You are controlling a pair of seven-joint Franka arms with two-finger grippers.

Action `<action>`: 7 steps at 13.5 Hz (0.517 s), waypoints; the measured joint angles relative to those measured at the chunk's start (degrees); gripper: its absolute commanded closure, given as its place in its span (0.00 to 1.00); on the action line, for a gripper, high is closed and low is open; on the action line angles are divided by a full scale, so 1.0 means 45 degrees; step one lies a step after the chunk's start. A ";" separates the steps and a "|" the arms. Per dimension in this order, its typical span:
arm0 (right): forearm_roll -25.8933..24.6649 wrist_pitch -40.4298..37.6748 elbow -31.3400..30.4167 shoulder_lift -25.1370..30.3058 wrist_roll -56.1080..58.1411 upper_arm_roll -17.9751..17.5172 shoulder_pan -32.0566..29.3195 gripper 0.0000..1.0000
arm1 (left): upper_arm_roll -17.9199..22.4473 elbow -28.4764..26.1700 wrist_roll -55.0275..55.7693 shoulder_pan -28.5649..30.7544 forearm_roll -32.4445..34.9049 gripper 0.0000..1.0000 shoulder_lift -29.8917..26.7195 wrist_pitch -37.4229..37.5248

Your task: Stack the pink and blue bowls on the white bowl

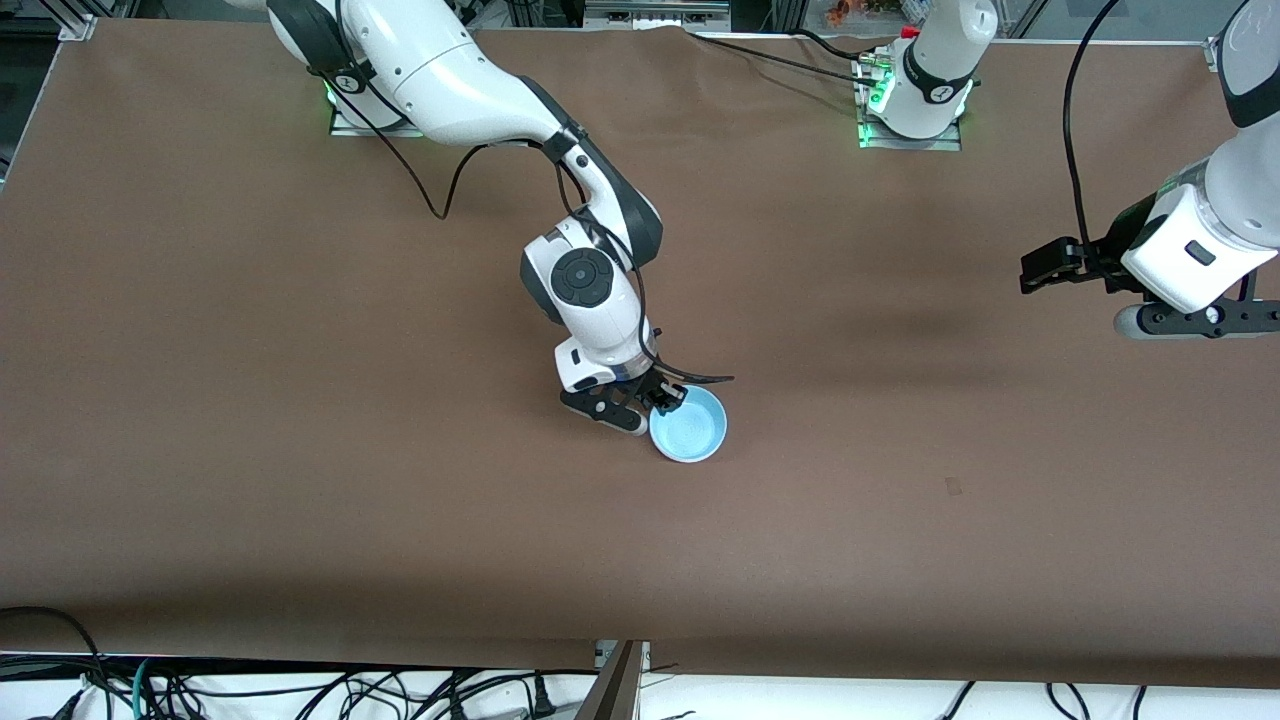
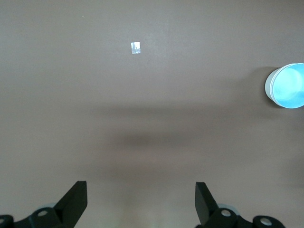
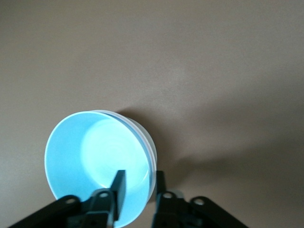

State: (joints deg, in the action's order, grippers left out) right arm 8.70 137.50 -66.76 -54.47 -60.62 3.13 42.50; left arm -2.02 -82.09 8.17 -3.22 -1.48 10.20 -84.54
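The light blue bowl (image 1: pixel 688 424) sits mid-table on top of a stack; a white bowl's wall (image 2: pixel 269 88) shows under its rim. The stack also shows in the left wrist view (image 2: pixel 289 85) and the right wrist view (image 3: pixel 95 152). The pink bowl is hidden. My right gripper (image 1: pixel 665 400) straddles the blue bowl's rim, one finger inside and one outside, opening to let it (image 3: pixel 139 178) go. My left gripper (image 1: pixel 1032 272) waits open and empty in the air over the left arm's end of the table (image 2: pixel 141 190).
The brown table (image 1: pixel 300 450) carries a small tape mark (image 1: pixel 953 487), nearer the front camera than the left gripper; it also shows in the left wrist view (image 2: pixel 136 48). Cables (image 1: pixel 300 690) lie along the table's front edge.
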 measured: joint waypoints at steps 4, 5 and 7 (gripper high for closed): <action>-0.0088 -0.2220 0.0994 0.0735 0.1703 0.0577 -0.0581 0.00 | -0.0002 0.0006 0.0000 -0.0002 0.0000 0.00 0.0005 0.0000; -0.0087 -0.3049 0.1151 0.1293 0.2729 0.0632 -0.1241 0.00 | -0.0005 0.0007 0.0000 -0.0003 0.0000 0.00 0.0008 0.0000; -0.0060 -0.4562 0.1215 0.2644 0.5045 0.0625 -0.2862 0.00 | -0.0009 0.0009 0.0000 -0.0007 0.0000 0.00 0.0009 0.0000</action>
State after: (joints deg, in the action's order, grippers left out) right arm 8.43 116.97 -61.30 -42.57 -37.92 5.95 29.63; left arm -2.06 -82.05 8.17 -3.25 -1.48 10.24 -84.54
